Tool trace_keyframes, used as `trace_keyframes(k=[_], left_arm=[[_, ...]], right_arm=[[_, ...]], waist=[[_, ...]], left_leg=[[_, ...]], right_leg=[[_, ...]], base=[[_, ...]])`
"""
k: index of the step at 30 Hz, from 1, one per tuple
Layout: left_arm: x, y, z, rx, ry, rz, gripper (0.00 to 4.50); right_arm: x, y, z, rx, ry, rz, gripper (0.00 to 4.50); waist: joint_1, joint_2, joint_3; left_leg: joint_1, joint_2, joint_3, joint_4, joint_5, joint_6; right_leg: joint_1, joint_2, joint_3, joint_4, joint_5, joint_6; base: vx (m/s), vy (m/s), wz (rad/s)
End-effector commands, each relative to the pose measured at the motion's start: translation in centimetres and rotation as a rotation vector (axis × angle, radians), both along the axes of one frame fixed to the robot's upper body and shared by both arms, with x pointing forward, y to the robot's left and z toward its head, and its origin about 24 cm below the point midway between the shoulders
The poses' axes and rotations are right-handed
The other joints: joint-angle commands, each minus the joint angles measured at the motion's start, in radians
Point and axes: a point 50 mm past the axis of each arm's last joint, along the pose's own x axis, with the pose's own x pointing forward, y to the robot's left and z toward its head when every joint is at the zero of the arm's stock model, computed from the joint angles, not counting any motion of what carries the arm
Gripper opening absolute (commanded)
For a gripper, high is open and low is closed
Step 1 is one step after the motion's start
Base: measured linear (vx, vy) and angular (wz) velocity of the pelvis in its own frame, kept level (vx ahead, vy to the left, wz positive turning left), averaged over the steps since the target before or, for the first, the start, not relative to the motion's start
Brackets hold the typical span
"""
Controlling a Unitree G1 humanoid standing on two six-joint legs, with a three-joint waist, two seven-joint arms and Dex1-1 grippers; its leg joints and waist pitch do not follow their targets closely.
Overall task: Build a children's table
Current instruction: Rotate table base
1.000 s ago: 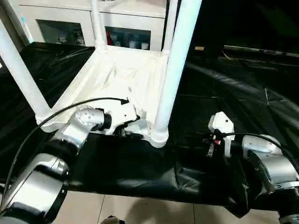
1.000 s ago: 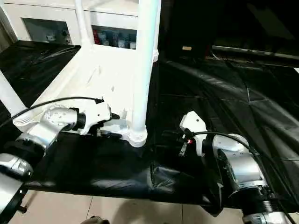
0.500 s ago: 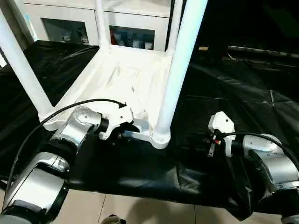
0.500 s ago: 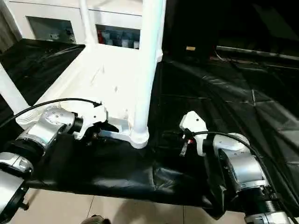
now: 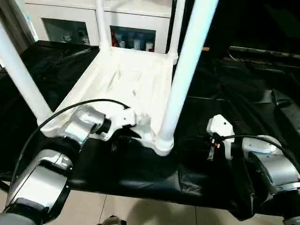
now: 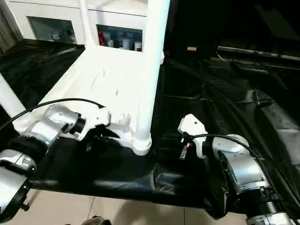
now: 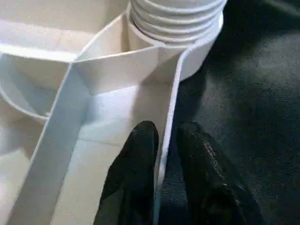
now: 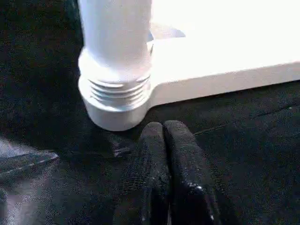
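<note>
The children's table stands upside down on a black sheet, its ribbed white tabletop [image 5: 126,79] down and its legs pointing up. The near right leg [image 5: 187,70] is seated in a threaded corner socket [image 8: 117,103]. My left gripper [image 7: 164,145] is at the near edge beside that socket. One black finger [image 7: 136,159] is inside the thin rim and the other outside, closing on it. My right gripper [image 8: 162,136] hovers low over the sheet to the right of the same socket. It is shut and holds nothing.
A white cabinet [image 5: 131,18] with glass doors stands behind the table. The crumpled black sheet [image 5: 234,93] spreads to the right and ends in front at pale floor tiles [image 5: 140,211]. A black cable loops over my left forearm [image 5: 70,108].
My left gripper's fingers have narrowed from wide apart around the tabletop's rim. The right gripper has stayed shut in place. The view has shifted slightly.
</note>
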Motion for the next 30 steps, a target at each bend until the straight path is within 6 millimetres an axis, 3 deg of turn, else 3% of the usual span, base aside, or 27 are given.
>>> trace_keyframes(k=[1, 4, 9, 11, 14, 15, 16, 17, 18, 19, 23, 24, 30], left_arm=[[-0.4, -0.3, -0.8, 0.063, 0.032, -0.029, 0.63], [-0.2, -0.5, -0.9, 0.074, 0.032, -0.001, 0.51], [0.4, -1.8, -0.8, -0.042, 0.065, 0.203, 0.2], [0.6, -2.0, -1.0, -0.071, 0.066, 0.281, 0.13], [0.5, -2.2, -1.6, -0.094, 0.044, 0.362, 0.06], [0.3, -2.3, -1.7, -0.098, 0.043, 0.366, 0.03], [0.1, -2.4, -1.8, -0.105, 0.037, 0.359, 0.01], [-0.3, -2.6, -1.9, -0.119, 0.026, 0.327, 0.0], [-0.7, -2.8, -1.9, -0.134, -0.004, 0.279, 0.0], [-1.2, -3.1, -1.8, -0.156, -0.041, 0.211, 0.0], [-1.9, -3.3, -1.5, -0.169, -0.053, 0.123, 0.0], [-2.0, -3.3, -1.5, -0.17, -0.043, 0.12, 0.48], [-1.5, -3.6, 0.0, -0.229, -0.088, 0.11, 0.97]], right_arm=[[0.0, -0.2, 0.2, -0.03, -0.024, -0.004, 0.0], [0.3, -0.2, 0.4, -0.024, -0.041, -0.023, 0.0], [0.8, 0.2, 0.5, 0.0, -0.078, -0.064, 0.0], [1.0, 0.4, 0.6, 0.017, -0.087, -0.084, 0.0], [0.9, 0.6, 0.5, 0.035, -0.081, -0.091, 0.0], [0.8, 0.7, 0.4, 0.036, -0.079, -0.089, 0.0], [0.7, 0.8, 0.3, 0.036, -0.077, -0.087, 0.0], [0.6, 1.0, 0.2, 0.036, -0.074, -0.083, 0.0], [0.5, 1.1, 0.2, 0.038, -0.071, -0.079, 0.0], [0.4, 1.1, 0.1, 0.037, -0.07, -0.076, 0.0], [0.5, 1.1, 0.1, 0.031, -0.073, -0.074, 0.0], [0.5, 1.1, 0.1, 0.032, -0.074, -0.074, 0.0], [0.4, 1.1, 0.2, 0.032, -0.073, -0.068, 0.0]], waist=[[0.002, 0.007, -0.073], [0.002, 0.006, -0.073], [-0.001, 0.004, -0.069], [-0.003, 0.001, -0.07], [-0.019, -0.005, -0.072], [-0.023, -0.005, -0.071], [-0.029, -0.013, -0.072], [-0.03, -0.015, -0.072], [-0.032, -0.009, -0.072], [-0.035, -0.011, -0.074], [-0.036, -0.001, -0.075], [-0.037, 0.0, -0.074], [-0.021, 0.003, -0.073]], left_leg=[[0.032, 0.062, -0.038, -0.069, -0.238, 0.003], [0.033, 0.061, -0.038, -0.069, -0.234, 0.006], [0.037, 0.061, -0.039, -0.07, -0.264, -0.002], [0.032, 0.058, -0.04, -0.069, -0.259, 0.007], [0.023, 0.053, -0.039, -0.066, -0.221, 0.028], [0.019, 0.051, -0.041, -0.065, -0.207, 0.04], [0.018, 0.05, -0.039, -0.063, -0.195, 0.053], [0.018, 0.049, -0.039, -0.063, -0.192, 0.058], [0.018, 0.05, -0.039, -0.062, -0.186, 0.066], [0.016, 0.051, -0.039, -0.062, -0.179, 0.072], [0.021, 0.056, -0.038, -0.065, -0.185, 0.072], [0.022, 0.056, -0.037, -0.066, -0.189, 0.069], [0.028, 0.058, -0.035, -0.068, -0.213, 0.046]], right_leg=[[0.042, -0.084, 0.043, -0.077, -0.113, -0.266], [0.042, -0.083, 0.043, -0.077, -0.11, -0.268], [0.039, -0.084, 0.043, -0.085, -0.175, -0.267], [0.044, -0.085, 0.043, -0.086, -0.18, -0.262], [0.05, -0.081, 0.041, -0.084, -0.146, -0.257], [0.053, -0.082, 0.04, -0.084, -0.148, -0.254], [0.052, -0.08, 0.04, -0.087, -0.159, -0.244], [0.051, -0.08, 0.039, -0.088, -0.174, -0.24], [0.049, -0.079, 0.04, -0.09, -0.19, -0.233], [0.048, -0.077, 0.041, -0.09, -0.187, -0.229], [0.042, -0.075, 0.041, -0.087, -0.18, -0.227], [0.04, -0.074, 0.041, -0.087, -0.179, -0.229], [0.035, -0.075, 0.043, -0.087, -0.183, -0.232]], base=[[0.0, 0.0, 0.0], [0.0, 0.0, 0.0], [0.0, 0.0, 0.0], [0.0, 0.0, 0.0], [0.0, 0.0, 0.0], [0.0, 0.0, 0.0], [0.0, 0.0, 0.0], [0.0, 0.0, 0.0], [0.0, 0.0, 0.0], [0.0, 0.0, 0.0], [0.0, 0.0, 0.0], [0.0, 0.0, 0.0], [0.0, 0.0, 0.0]])
